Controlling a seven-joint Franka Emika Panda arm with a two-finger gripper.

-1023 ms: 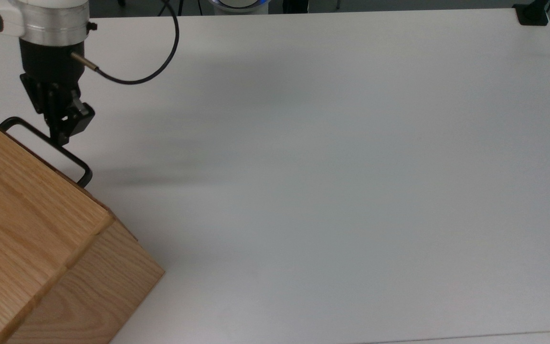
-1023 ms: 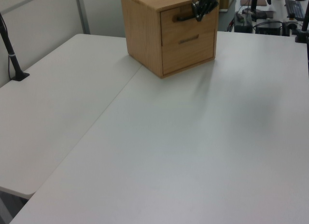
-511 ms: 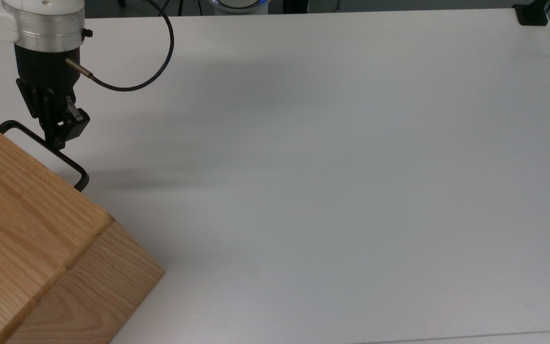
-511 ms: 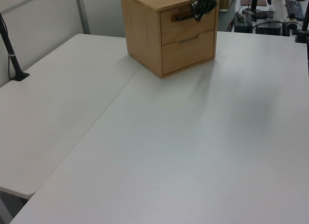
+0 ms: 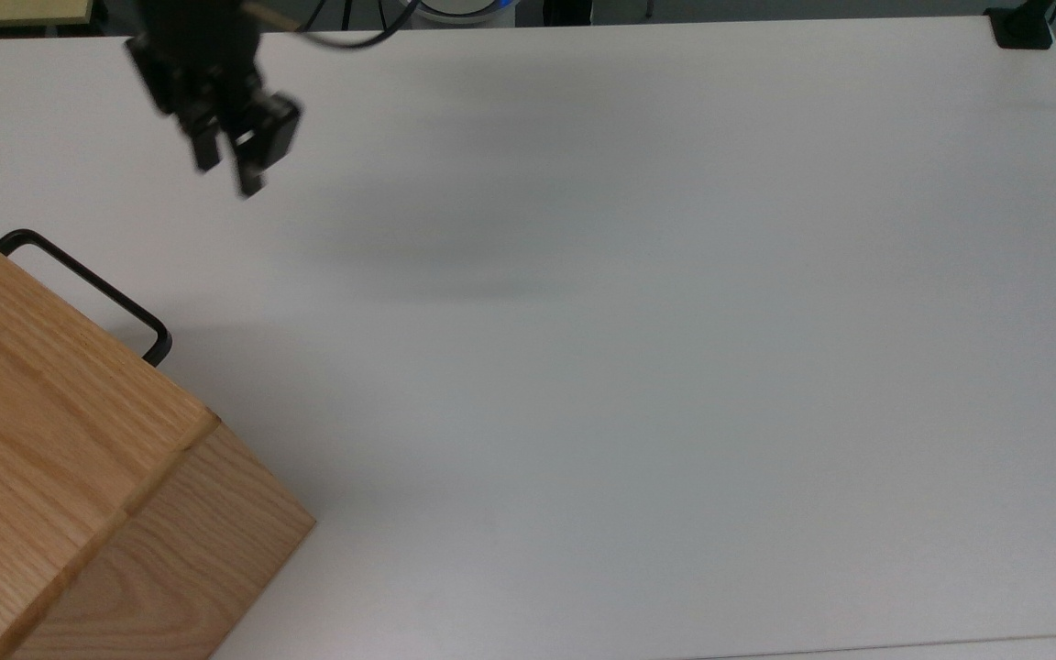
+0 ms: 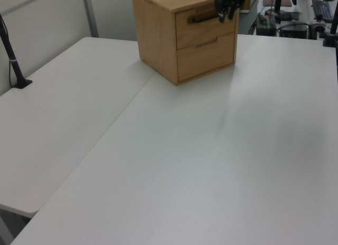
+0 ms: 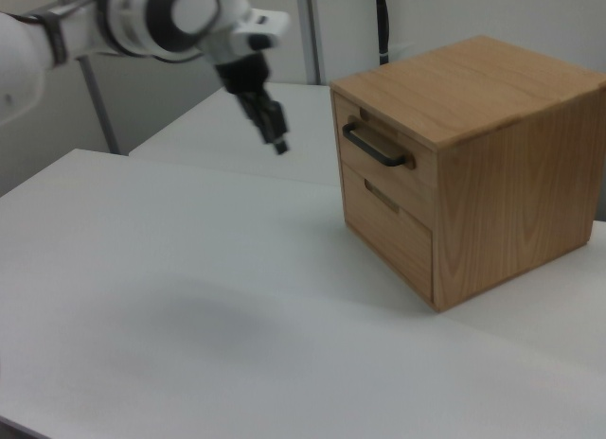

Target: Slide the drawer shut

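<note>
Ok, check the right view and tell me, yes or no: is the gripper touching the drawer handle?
No. In the right view the gripper hangs in the air apart from the drawer's black handle, with bare table between them.

gripper [image 5: 227, 170] moved off handle [image 5: 88, 280], now apart

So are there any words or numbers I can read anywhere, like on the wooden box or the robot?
None: no words, numbers or labels can be read.
The cabinet shows plain wood grain.
The drawer front carries only its black handle.
The tool is plain black, the table plain white.
</note>
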